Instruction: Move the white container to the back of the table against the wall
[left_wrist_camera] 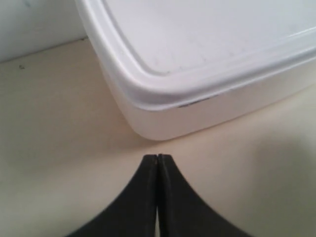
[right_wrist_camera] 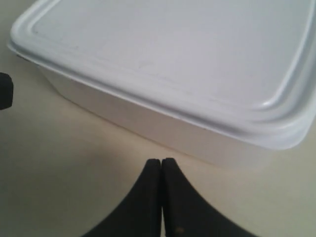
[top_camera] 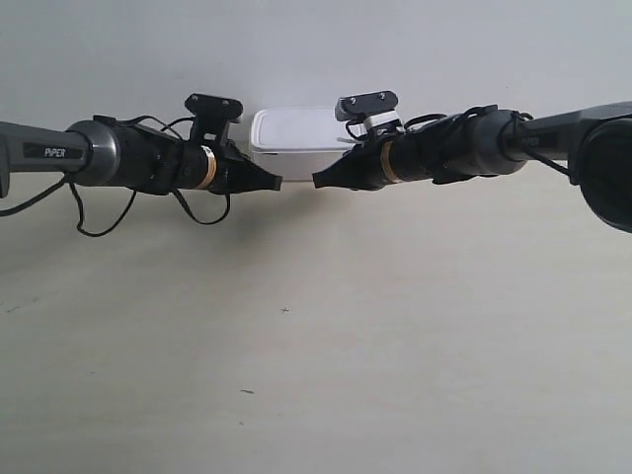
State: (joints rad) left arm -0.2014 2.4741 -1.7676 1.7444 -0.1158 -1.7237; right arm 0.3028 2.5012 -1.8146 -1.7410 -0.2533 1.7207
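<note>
The white container [top_camera: 296, 131] lies flat at the far edge of the table [top_camera: 316, 355], its back side at the wall [top_camera: 316, 49]. Its lid is on. Just in front of it my two grippers point at each other, tips a small gap apart. The left gripper [top_camera: 275, 182] is shut and empty; in the left wrist view its tips [left_wrist_camera: 157, 157] sit just short of the container's rounded corner [left_wrist_camera: 163, 113]. The right gripper [top_camera: 318, 181] is shut and empty too, with its tips [right_wrist_camera: 161, 160] close to the container's long side [right_wrist_camera: 163, 123], not touching.
Both black arms stretch across the back of the table from either side, with loose cables hanging under the left one [top_camera: 99, 212]. The left gripper's tip [right_wrist_camera: 5, 91] shows at the edge of the right wrist view. A few tiny dark specks [top_camera: 284, 310] mark the tabletop.
</note>
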